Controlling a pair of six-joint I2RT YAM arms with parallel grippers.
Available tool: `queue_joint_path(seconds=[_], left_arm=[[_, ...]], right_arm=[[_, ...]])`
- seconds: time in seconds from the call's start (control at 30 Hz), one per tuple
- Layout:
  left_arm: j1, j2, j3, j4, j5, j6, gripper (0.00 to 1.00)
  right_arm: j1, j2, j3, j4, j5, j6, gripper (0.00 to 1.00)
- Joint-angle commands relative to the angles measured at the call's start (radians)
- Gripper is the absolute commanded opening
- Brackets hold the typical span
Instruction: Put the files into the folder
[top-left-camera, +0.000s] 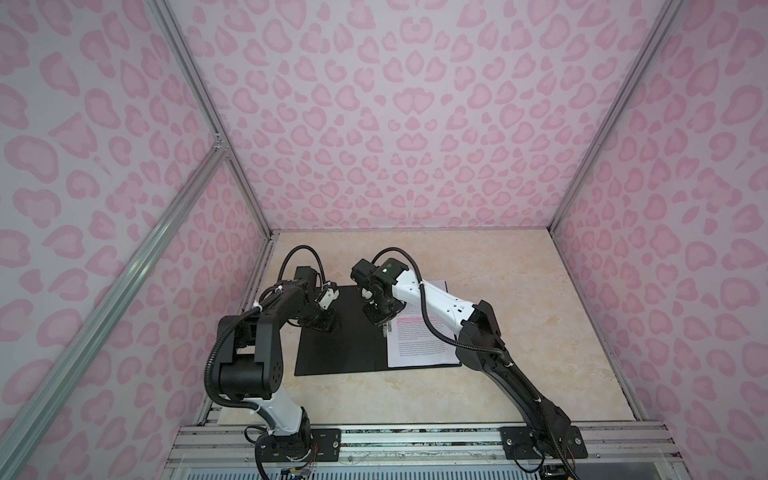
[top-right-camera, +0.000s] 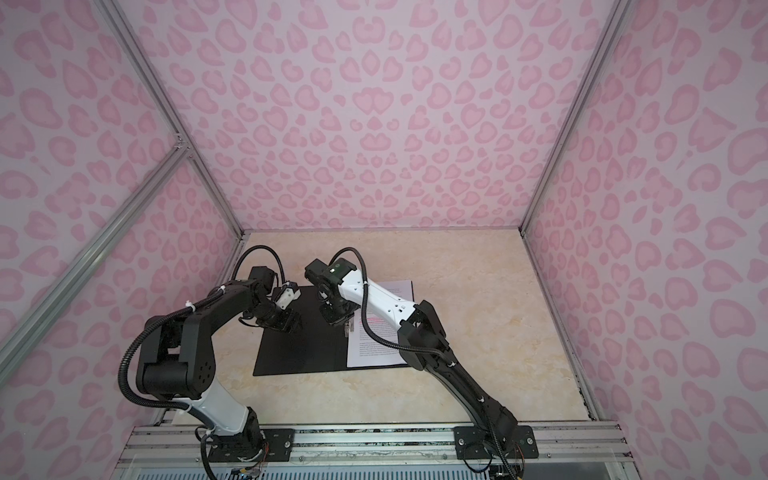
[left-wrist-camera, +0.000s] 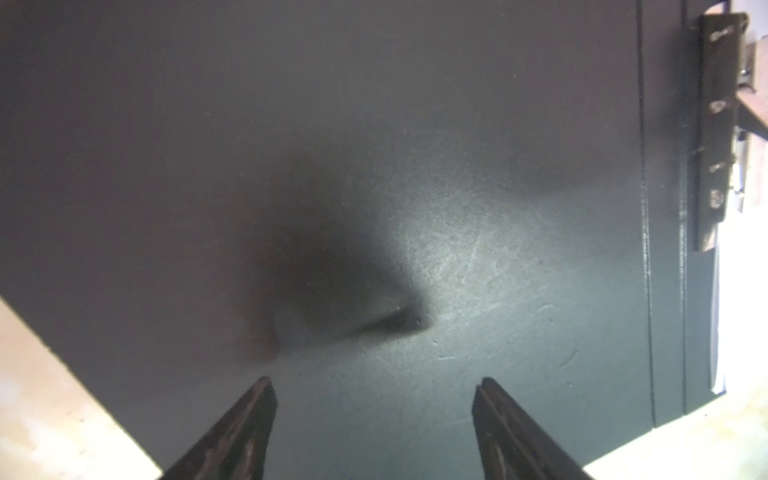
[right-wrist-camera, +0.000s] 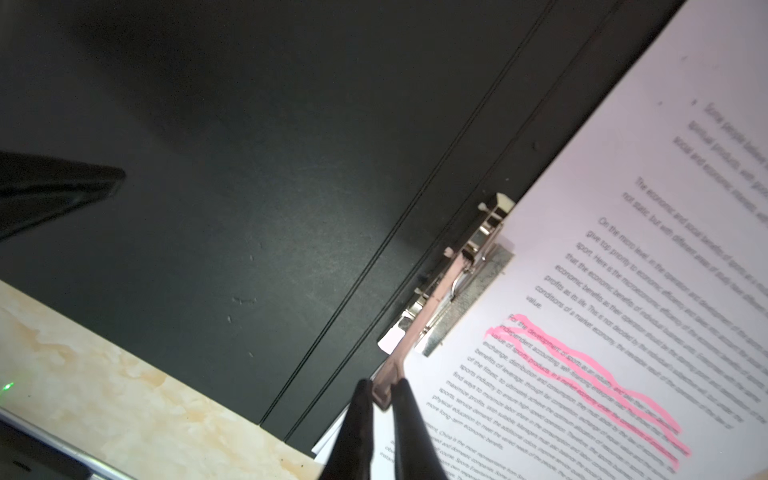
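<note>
Surface: table (top-left-camera: 519, 299), beige, marble-look, glossy, flat.
Room: walls (top-left-camera: 415, 124) on three sides, pale pink with darker pink leopard blotches. Bare aluminium frame (top-left-camera: 137, 249) at the corners.

Folder (top-left-camera: 345, 345) lies open and flat at table centre in both top views, inside up. The inside is matt black and finely scuffed, with pressed crease lines along the spine.

Files (top-left-camera: 419, 345) sit on its 3 o'clock half, squared to the edges. They are white sheets of dense black print, a few lines streaked pink.

Clip (right-wrist-camera: 461, 282) sits on the spine. It is shiny metal, and its textured plate presses on the files' 9 o'clock edge.

My left gripper (left-wrist-camera: 375, 380): jaws spread wide, nothing between them. It is over the 9 o'clock flap, near its outer edge. Contact with the flap: cannot tell.

My right gripper (right-wrist-camera: 384, 386): jaws nearly together, pinching the clip's thin free end at the spine.
</note>
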Motion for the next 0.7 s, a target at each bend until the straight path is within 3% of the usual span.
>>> queue_joint_path(seconds=[0.0,0.67], left_arm=[[0.001,0.007,0.009,-0.002,0.011,0.012,0.79],[0.001,0.019,0.007,-0.004,0.018,0.016,0.78]], right_arm=[[-0.002,0.02,0.003,-0.028,0.018,-0.009,0.12],[-0.006,0.041,0.005,-0.056,0.032,-0.022,0.11]])
